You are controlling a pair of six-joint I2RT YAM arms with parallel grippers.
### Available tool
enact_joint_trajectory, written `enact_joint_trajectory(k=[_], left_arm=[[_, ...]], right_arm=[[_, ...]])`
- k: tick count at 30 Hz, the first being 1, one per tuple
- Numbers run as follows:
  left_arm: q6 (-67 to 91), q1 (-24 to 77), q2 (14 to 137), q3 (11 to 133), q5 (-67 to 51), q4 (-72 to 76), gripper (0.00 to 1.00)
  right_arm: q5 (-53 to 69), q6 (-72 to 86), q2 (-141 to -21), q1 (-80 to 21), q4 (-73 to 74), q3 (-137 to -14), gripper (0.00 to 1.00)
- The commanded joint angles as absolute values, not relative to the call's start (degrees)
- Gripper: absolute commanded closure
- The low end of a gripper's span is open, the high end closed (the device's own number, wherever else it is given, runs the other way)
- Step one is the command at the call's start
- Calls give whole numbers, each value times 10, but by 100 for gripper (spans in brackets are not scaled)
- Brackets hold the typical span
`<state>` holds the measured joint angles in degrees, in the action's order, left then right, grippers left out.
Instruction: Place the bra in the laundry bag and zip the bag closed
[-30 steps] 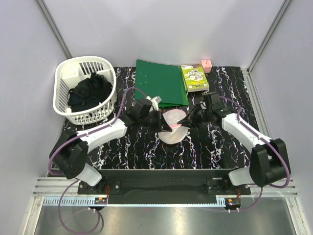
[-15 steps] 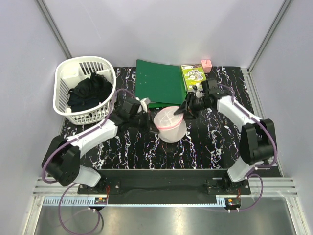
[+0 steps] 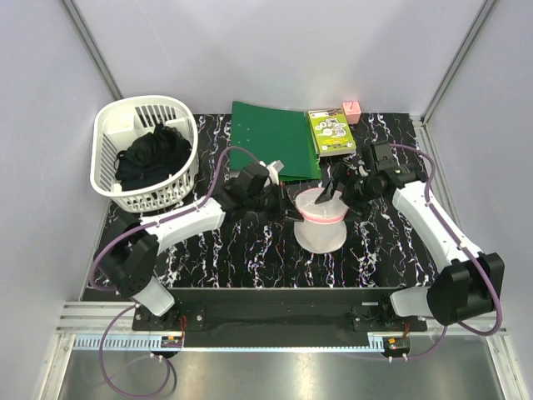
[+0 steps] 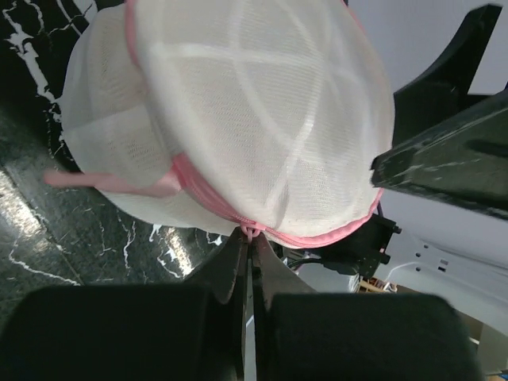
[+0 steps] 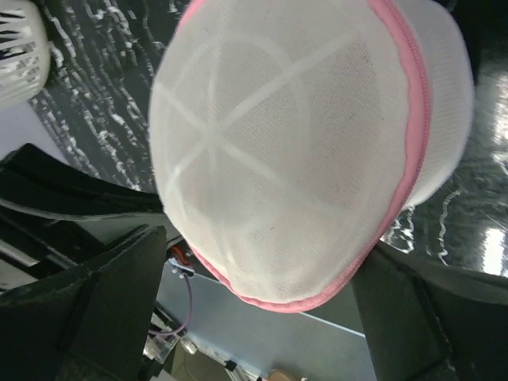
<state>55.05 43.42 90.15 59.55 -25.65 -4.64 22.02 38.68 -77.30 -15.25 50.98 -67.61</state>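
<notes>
The laundry bag (image 3: 321, 225), a round white mesh pouch with pink zipper trim, stands on the black marbled table between both arms. My left gripper (image 3: 286, 204) is at its left side. In the left wrist view the laundry bag (image 4: 238, 119) fills the frame, and my left gripper (image 4: 252, 238) is shut on the pink zipper pull (image 4: 251, 231) at the rim. My right gripper (image 3: 335, 194) is open at the bag's upper right. In the right wrist view its fingers (image 5: 119, 294) stand wide on either side of the bag's dome (image 5: 294, 151), touching nothing I can see. The bra is hidden.
A white slotted basket (image 3: 112, 137) holding black clothes sits at the back left. A green folder (image 3: 275, 137), a green printed box (image 3: 331, 132) and a small pink object (image 3: 351, 111) lie along the back edge. Grey walls enclose the table.
My right gripper has gone from shut to wide open and swung out to the right. The bag and my left gripper have shifted slightly right.
</notes>
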Motion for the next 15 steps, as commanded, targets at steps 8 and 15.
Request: enact_joint_trajectory(k=[8, 15], left_arm=[[541, 427, 812, 586, -192, -68, 100], [560, 401, 737, 534, -151, -76, 100]], right_arm=[[62, 258, -801, -144, 621, -784, 0], [289, 411, -790, -150, 572, -750, 0]])
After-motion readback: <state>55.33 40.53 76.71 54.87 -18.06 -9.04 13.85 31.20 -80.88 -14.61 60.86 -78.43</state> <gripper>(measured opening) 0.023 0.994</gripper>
